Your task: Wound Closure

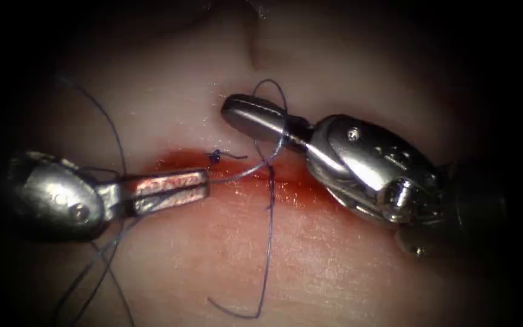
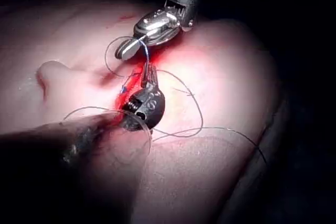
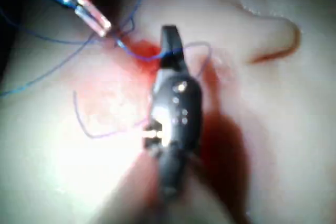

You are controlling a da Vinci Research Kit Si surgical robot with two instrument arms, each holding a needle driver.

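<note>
Thread of thin dark blue suture (image 1: 269, 200) crosses the cut in the pale pink pork-belly tissue (image 1: 346, 266) just beyond the tip of the left arm's silver needle driver (image 1: 204, 181), and a small dark knot (image 1: 214, 156) sits on the cut's upper edge, just above that tip. The left tool's jaws lie clenched together, pointing toward the right tool, and a strand runs straight out from their tip toward the crossing, so they appear to grasp the thread there. From the crossing one strand climbs and loops around the jaws of the right arm's silver needle driver (image 1: 231, 109), wrapping them midway along their length. Those jaws look pressed shut with nothing seen between them; the loop merely encircles them. A second strand drops from the crossing, away from both tools, and ends in a loose curl lying on the tissue. More slack thread arcs behind and beneath the left tool's wrist. Red fluid (image 1: 298, 188) stains the cut (image 1: 237, 172) between the two tools and under the right tool's wrist. Whether a curved needle lies anywhere among these strands cannot be told.

In the left wrist view the right tool (image 2: 122, 51) carries the same loop, with the left tool (image 2: 148, 75) just beside it.
</note>
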